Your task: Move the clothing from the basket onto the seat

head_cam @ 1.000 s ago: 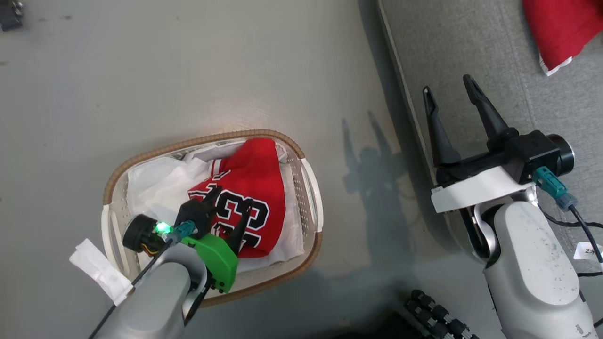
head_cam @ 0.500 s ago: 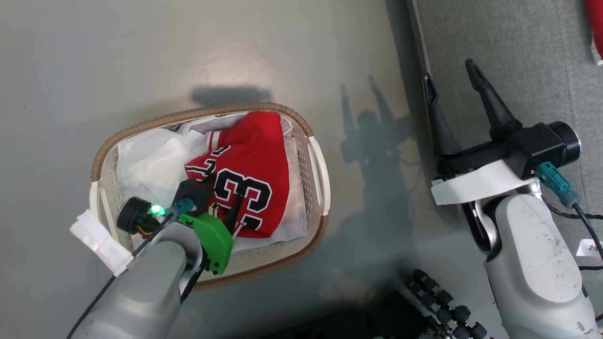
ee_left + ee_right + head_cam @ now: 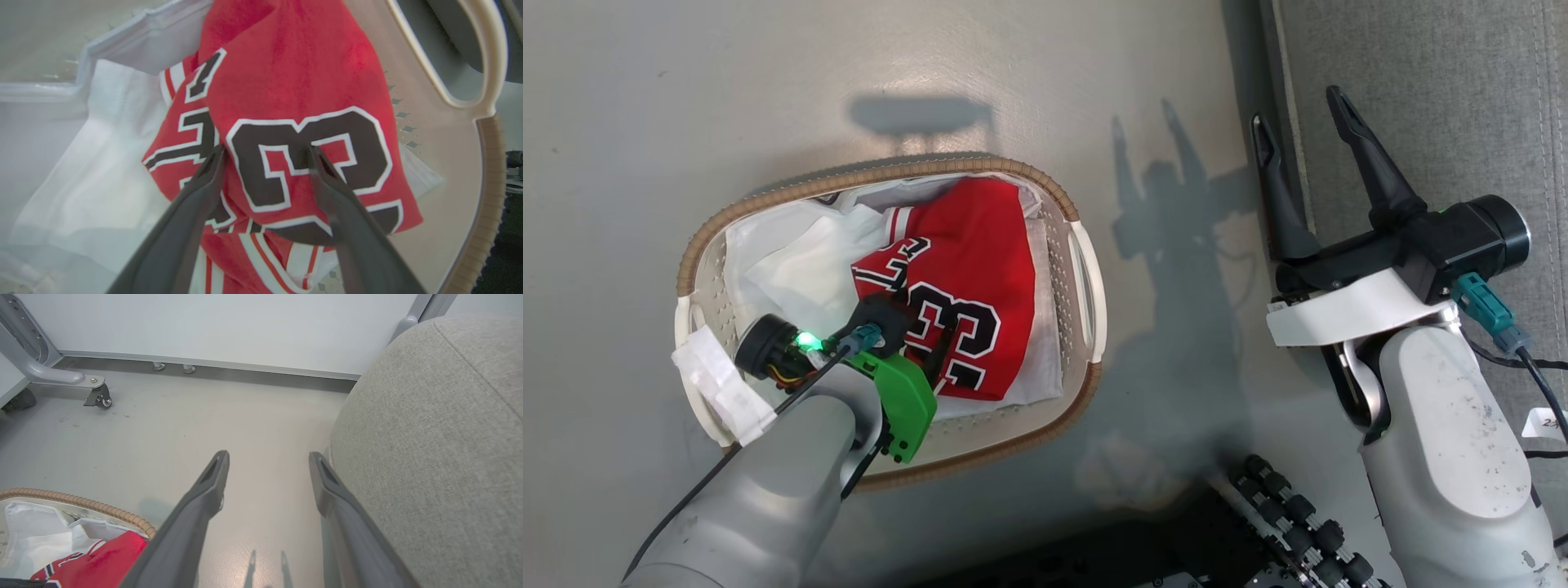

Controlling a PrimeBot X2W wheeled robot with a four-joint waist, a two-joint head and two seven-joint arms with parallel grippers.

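The clothing (image 3: 980, 245) is a red garment with a black-and-white number, lying in the cream basket (image 3: 882, 171) on a white liner cloth (image 3: 784, 261). My left gripper (image 3: 921, 331) reaches down into the basket. In the left wrist view it (image 3: 264, 153) is open, its two fingertips resting on the clothing (image 3: 294, 81) on either side of a raised fold with the number. My right gripper (image 3: 1298, 114) hangs open and empty over the front edge of the grey seat (image 3: 1437, 98). In the right wrist view it (image 3: 268, 457) sits between floor and seat (image 3: 429, 437).
The basket stands on grey floor left of the seat. A dark wheeled base with rollers (image 3: 1282, 531) lies at the bottom of the head view. A metal leg with a caster (image 3: 98, 396) stands by the far wall. The basket rim (image 3: 81, 500) and clothing (image 3: 102, 559) show lower left.
The head camera has shifted, so the basket sits higher and the red cloth on the seat has left the picture. My left gripper has sunk a little onto the garment, still open.
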